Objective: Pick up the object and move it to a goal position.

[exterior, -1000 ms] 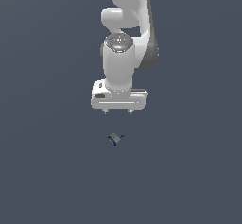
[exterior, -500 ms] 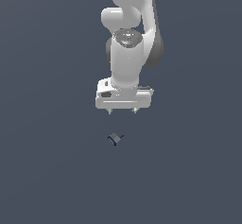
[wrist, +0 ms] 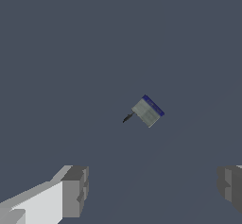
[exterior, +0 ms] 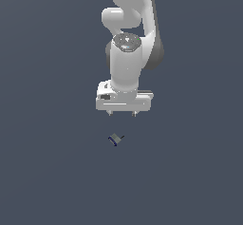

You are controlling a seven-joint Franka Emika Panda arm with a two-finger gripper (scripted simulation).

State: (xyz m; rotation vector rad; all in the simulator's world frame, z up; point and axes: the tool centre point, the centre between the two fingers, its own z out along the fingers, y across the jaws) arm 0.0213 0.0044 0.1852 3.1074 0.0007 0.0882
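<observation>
exterior view shows our gripper [exterior: 122, 113] hanging above the object [exterior: 115, 139], jaws spread wide and empty, the object lying on the grey floor [exterior: 47, 172] just below and slightly toward the exterior view's left of the fingertips. we judge the main risk to be a missed or skewed pinch, because the piece is tiny and sits turned diagonally to the jaws. wrist view shows its navy edge on one side and a thin dark stub on the opposite side, so we read the long axis as stub to edge.

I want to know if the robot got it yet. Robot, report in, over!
Gripper open, empty, above the floor. Small grey piece with blue edge lying on the floor below it, not touched. Nothing in the way. Over.
</observation>
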